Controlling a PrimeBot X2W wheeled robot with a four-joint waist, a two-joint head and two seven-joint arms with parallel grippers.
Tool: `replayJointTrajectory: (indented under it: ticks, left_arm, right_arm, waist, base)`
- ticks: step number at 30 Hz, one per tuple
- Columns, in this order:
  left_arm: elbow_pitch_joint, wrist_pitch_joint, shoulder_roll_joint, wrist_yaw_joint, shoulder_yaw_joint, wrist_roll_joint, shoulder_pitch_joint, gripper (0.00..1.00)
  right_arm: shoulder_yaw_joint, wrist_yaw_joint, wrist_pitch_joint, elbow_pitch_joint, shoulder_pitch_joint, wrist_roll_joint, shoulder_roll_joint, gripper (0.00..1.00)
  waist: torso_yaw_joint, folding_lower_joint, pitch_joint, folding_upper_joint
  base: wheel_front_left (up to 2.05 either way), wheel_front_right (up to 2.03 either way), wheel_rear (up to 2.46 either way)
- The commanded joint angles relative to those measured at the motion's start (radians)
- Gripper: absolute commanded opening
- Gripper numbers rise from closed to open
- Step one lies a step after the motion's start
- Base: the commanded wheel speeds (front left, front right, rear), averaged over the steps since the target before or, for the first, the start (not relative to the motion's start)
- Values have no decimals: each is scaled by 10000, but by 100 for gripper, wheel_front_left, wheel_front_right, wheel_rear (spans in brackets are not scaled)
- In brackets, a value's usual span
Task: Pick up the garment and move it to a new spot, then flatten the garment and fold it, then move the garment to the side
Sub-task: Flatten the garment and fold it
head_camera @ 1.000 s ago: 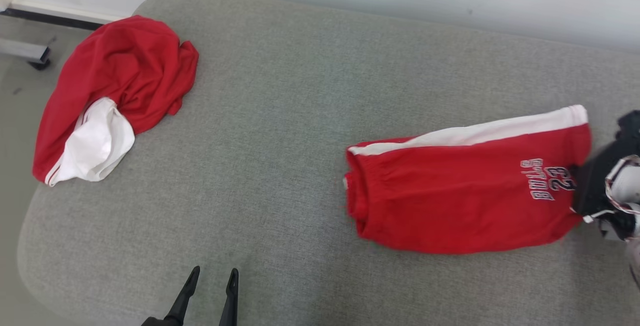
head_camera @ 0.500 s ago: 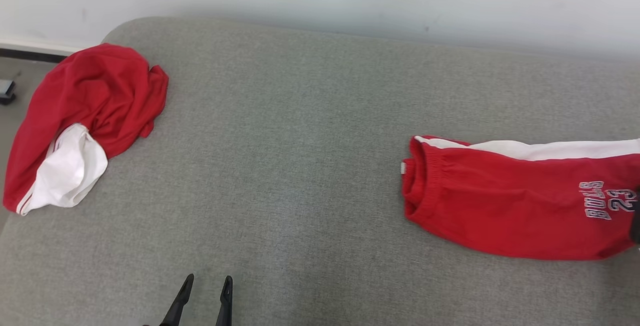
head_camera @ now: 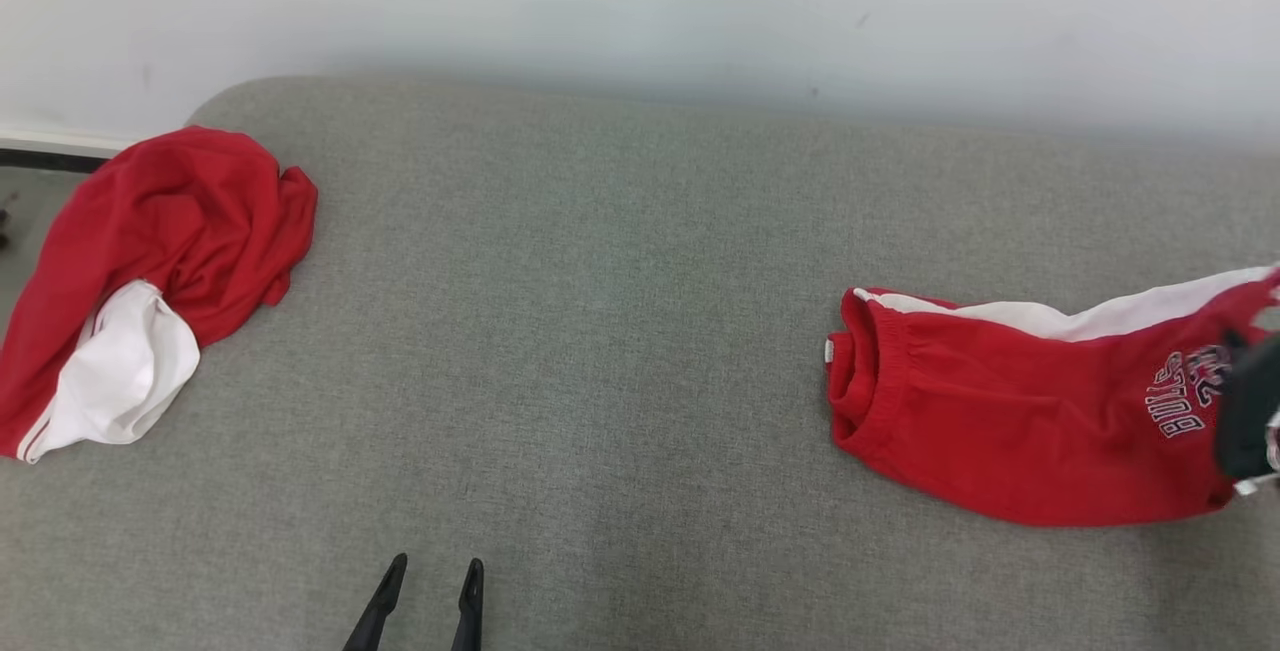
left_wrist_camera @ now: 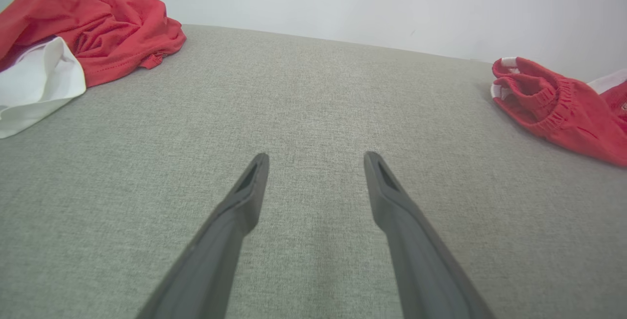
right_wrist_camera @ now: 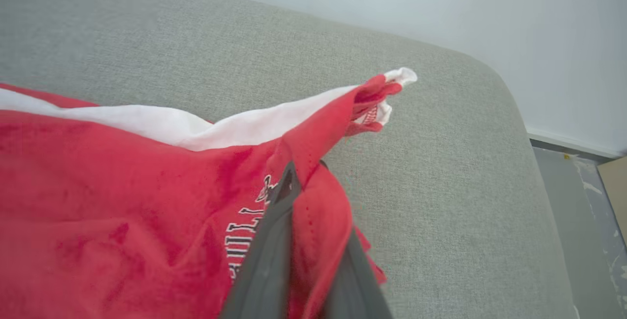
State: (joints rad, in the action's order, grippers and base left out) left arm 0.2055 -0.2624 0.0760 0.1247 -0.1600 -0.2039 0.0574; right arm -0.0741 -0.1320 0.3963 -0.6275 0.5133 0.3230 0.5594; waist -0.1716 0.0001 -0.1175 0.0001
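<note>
The garment (head_camera: 1010,421) is a pair of folded red shorts with a white side stripe and "BULLS 23" lettering. It lies at the right of the grey cushion (head_camera: 600,331), waistband pointing left. My right gripper (head_camera: 1240,401) is shut on the printed leg end. In the right wrist view, red cloth (right_wrist_camera: 122,201) is pinched between the dark fingers of my right gripper (right_wrist_camera: 303,186), and the hem corner (right_wrist_camera: 387,88) is pulled up off the cushion. My left gripper (head_camera: 432,571) hovers open over bare cushion at the front, holding nothing. The left wrist view shows my left gripper (left_wrist_camera: 316,157) with the shorts (left_wrist_camera: 553,108) off to the right.
A second red and white garment (head_camera: 170,221) lies crumpled at the cushion's far left end, also visible in the left wrist view (left_wrist_camera: 98,20). A pale wall runs behind the cushion. Past the cushion's rounded right end is grey floor (right_wrist_camera: 578,186).
The head camera has shifted. Relative to the crumpled pile, the shorts have slid to the right, and their leg end has lifted and bunched in my right gripper. The left gripper stays put.
</note>
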Motion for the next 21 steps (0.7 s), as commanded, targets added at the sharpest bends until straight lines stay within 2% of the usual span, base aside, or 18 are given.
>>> replayJointTrajectory:
  ticks: [1, 9, 15, 21]
  left_arm:
    - [42, -35, -48, 60, -38, -36, 115, 100]
    - [108, -34, -109, 43, -70, -135, 161, 100]
    - [124, -35, -157, 45, -120, -182, 122, 100]
    - [166, -34, -202, 50, -185, -231, 37, 100]
  right_arm:
    - [-218, 22, 264, 636, -217, -116, -247, 0]
    - [-1103, 22, 1164, 2348, -614, 60, -813, 0]
    - [-1757, 22, 1548, 2514, -340, 233, -1168, 0]
    - [-2381, 22, 1577, 1981, 73, 417, -1553, 0]
  waist:
    - [-59, -1, 154, -1]
    - [-447, -1, 353, -1]
    - [-672, -1, 287, -1]
    - [-964, -1, 208, -1]
  base:
    - [0, 0, 0]
    - [0, 0, 0]
    - [0, 0, 0]
    - [0, 0, 0]
